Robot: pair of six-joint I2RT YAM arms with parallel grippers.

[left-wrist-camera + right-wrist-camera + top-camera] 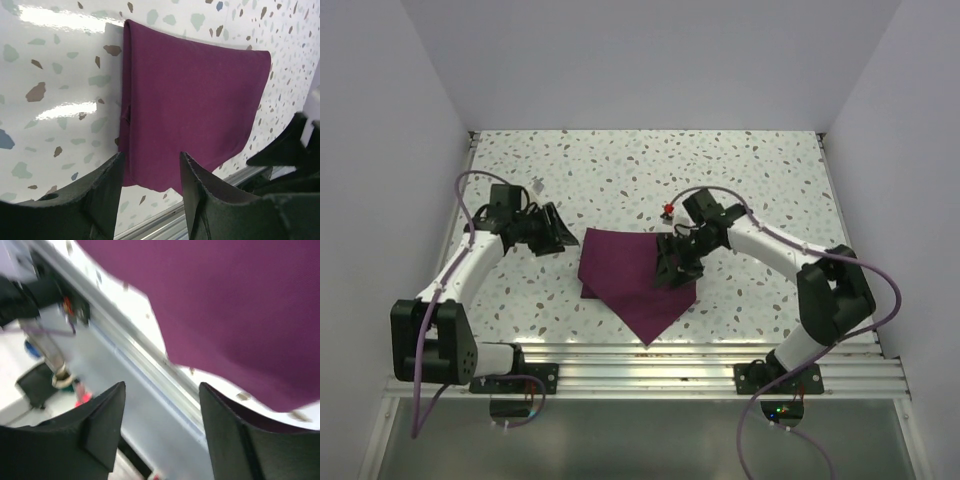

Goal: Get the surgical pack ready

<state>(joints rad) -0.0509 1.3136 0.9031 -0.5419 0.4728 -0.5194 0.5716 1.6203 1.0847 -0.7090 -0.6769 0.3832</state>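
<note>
The right gripper [677, 265] hangs over the right edge of the folded maroon cloth [625, 280], jaws spread wide and empty. The cloth lies mid-way across the table [740, 165], one corner pointing near. The left gripper [552, 232], part open and empty, waits just left of it, farther off.

Speckled white tabletop [740, 170], glossy, catching the lights. Lying flat on it, one folded maroon cloth [620, 275], sitting midway between left and right edges and toward the near edge. Squared fold on its far side, pointed corner aimed at the near edge, tip just short of the ribbed metal rail [650, 362] there.
</note>
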